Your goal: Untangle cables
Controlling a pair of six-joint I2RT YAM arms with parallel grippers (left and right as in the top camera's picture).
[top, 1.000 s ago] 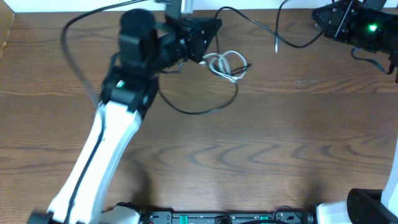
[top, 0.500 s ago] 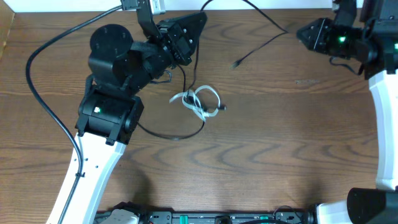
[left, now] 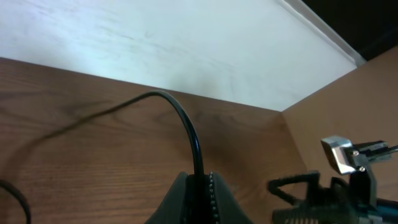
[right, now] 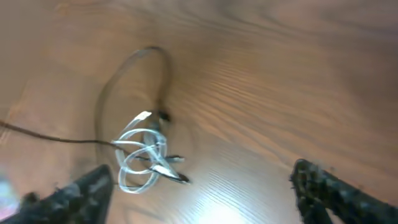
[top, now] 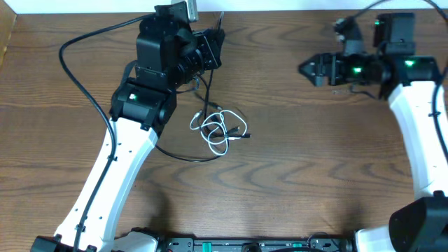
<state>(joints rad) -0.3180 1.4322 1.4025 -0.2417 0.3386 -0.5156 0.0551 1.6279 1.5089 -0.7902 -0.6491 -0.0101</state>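
Note:
The cables lie tangled mid-table: a white cable (top: 212,134) coiled in loops, with a thin black cable (top: 183,157) curving out of it to the left. A black strand (top: 203,94) rises from the tangle to my left gripper (top: 214,46) at the table's back edge. In the left wrist view that gripper (left: 200,190) is shut on the black cable (left: 186,127), which arcs up and away to the left. My right gripper (top: 308,70) hovers at the right, open and empty, pointing left. Its wrist view shows the white coil (right: 144,155) and a black loop (right: 118,74) ahead of the spread right gripper (right: 199,199).
A white wall (left: 155,43) borders the wooden table (top: 315,175) at the back. The left arm's thick black wire (top: 70,63) loops over the table's left side. The right arm (top: 420,133) runs down the right edge.
My right gripper has opened, let go of the black cable and swung lower and leftward. The tangle has shifted toward the table's middle. The left arm stays shut on its cable.

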